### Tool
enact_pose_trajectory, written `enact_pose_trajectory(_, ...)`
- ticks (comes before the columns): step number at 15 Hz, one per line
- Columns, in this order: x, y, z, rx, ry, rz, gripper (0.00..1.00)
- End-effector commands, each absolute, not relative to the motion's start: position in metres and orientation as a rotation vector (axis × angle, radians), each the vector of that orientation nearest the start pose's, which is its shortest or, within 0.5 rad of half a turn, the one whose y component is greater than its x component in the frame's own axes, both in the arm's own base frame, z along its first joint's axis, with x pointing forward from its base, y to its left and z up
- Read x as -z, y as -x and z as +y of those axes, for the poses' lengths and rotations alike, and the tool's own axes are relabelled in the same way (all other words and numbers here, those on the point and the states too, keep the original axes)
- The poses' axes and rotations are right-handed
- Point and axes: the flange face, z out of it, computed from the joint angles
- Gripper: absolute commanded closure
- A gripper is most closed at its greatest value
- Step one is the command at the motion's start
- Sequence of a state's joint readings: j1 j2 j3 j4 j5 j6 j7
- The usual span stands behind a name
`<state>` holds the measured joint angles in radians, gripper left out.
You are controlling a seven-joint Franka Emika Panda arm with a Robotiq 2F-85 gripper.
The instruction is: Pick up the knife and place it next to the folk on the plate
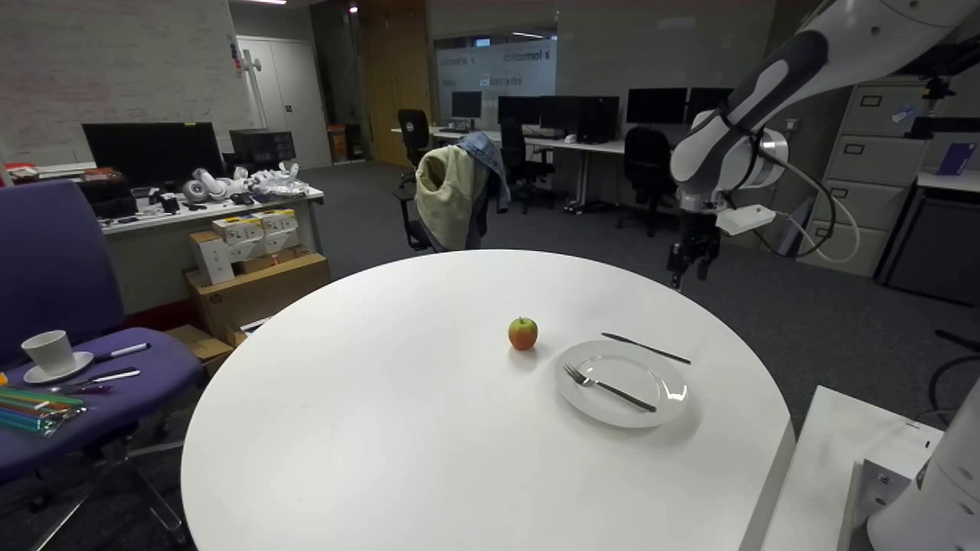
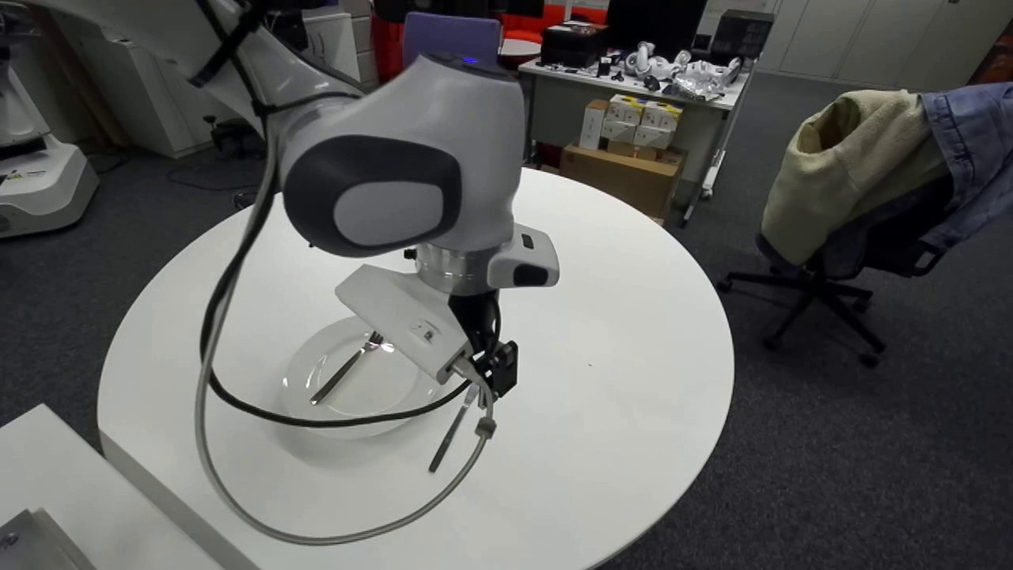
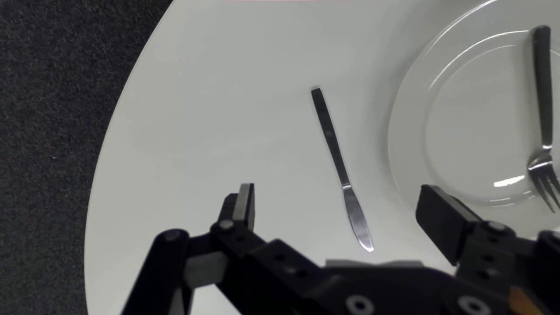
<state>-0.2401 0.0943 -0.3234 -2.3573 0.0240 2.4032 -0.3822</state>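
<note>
The knife (image 1: 645, 348) lies flat on the white table beside the plate, dark handle and shiny blade. It also shows in an exterior view (image 2: 451, 435) and in the wrist view (image 3: 335, 153). The white plate (image 1: 654, 369) holds the silvery-grey fork (image 1: 624, 396), which also shows in the wrist view (image 3: 544, 87). My gripper (image 3: 339, 191) is open and empty. In the wrist view the knife's blade appears between the fingers, below them, with the right finger overlapping the plate's rim. In an exterior view the gripper (image 1: 689, 274) hangs above the table level, apart from the knife.
A red-green apple (image 1: 523, 334) stands on the round table (image 1: 398, 383) near the plate. The table's curved edge shows at left in the wrist view. My cable (image 2: 340, 423) loops in front of the plate. A white side table (image 1: 857, 428) adjoins the round table.
</note>
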Motion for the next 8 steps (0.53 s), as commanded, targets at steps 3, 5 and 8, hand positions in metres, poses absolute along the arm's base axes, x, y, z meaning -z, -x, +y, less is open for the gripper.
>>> enact_pose_trajectory(3,-0.233,-0.466,-0.277,-0.174,3.121,0.249,0.00)
enact_pose_trajectory(5,-0.217,-0.477,-0.277,-0.187,3.113,0.207,0.00)
enact_pose_trajectory(8,-0.198,-0.491,-0.276,-0.183,3.128,0.095,0.00)
